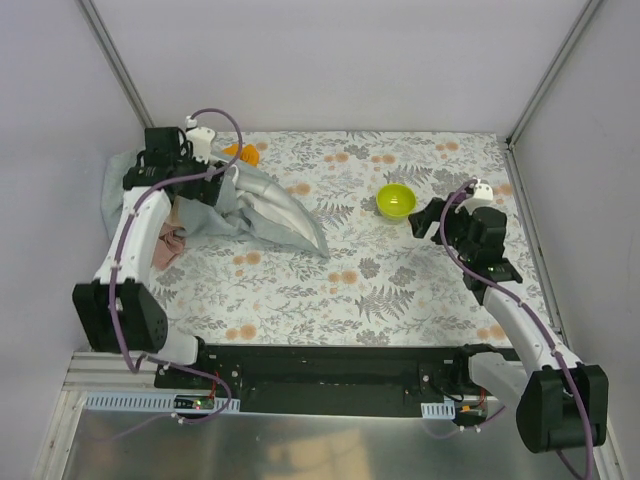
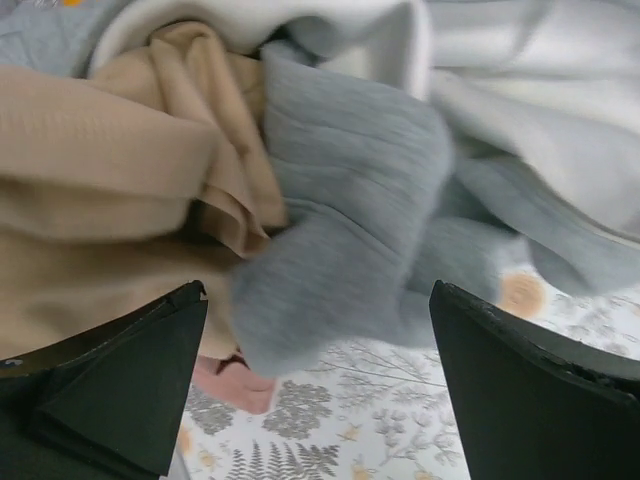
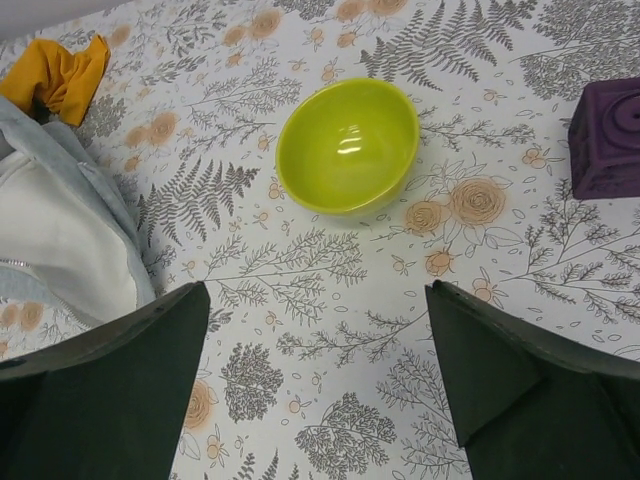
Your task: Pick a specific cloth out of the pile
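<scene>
Only a small part of the orange cloth (image 1: 243, 152) shows, at the far edge of the pile (image 1: 230, 205); it also shows in the right wrist view (image 3: 60, 75). The pile holds a large light grey cloth (image 2: 350, 200), a tan-beige one (image 2: 120, 180) and a small pink one (image 2: 235, 380). My left gripper (image 2: 318, 330) is open and empty, low over the grey cloth's near fold; in the top view it (image 1: 218, 190) sits over the pile. My right gripper (image 3: 318, 340) is open and empty above the patterned table, close to the lime-green bowl (image 3: 347, 145).
The lime-green bowl (image 1: 396, 200) stands right of centre on the floral tablecloth (image 1: 380, 280). A purple block (image 3: 605, 140) sits to the bowl's right in the right wrist view. Grey walls enclose the table on three sides.
</scene>
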`<state>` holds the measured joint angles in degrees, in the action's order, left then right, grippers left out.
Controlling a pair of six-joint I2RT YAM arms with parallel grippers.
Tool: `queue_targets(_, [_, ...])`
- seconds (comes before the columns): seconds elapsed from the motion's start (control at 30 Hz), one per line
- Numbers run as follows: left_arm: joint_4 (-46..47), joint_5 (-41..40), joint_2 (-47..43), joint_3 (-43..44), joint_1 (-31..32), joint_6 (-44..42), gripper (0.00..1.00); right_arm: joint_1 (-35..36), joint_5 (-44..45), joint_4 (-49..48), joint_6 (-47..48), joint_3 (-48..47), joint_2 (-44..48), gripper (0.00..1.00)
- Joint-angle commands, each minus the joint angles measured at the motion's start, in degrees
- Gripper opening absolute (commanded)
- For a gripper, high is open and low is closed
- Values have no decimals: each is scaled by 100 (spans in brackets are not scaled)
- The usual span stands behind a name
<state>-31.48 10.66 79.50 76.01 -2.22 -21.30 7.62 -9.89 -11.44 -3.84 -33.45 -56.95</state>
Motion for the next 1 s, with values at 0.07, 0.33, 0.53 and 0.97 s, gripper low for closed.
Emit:
queue_targets(0.07, [-595,-1460,1741,976,90,-436,99,328,-110,186,181,-241,167,99])
queue_targets(0.33, [-982,-1996,2808,1750,116,-375,7,942,163,634,629,-469,-88,99])
queue_targets(0.53, [-982,-2664,2088,2996,-235,-374,0,1671,435,1003,893,-855,-343,99])
queue_targets(0.97, [-974,-3904,470,5335,-393,-1701,0,3614,585,1285,1183,-2779,-2161,99])
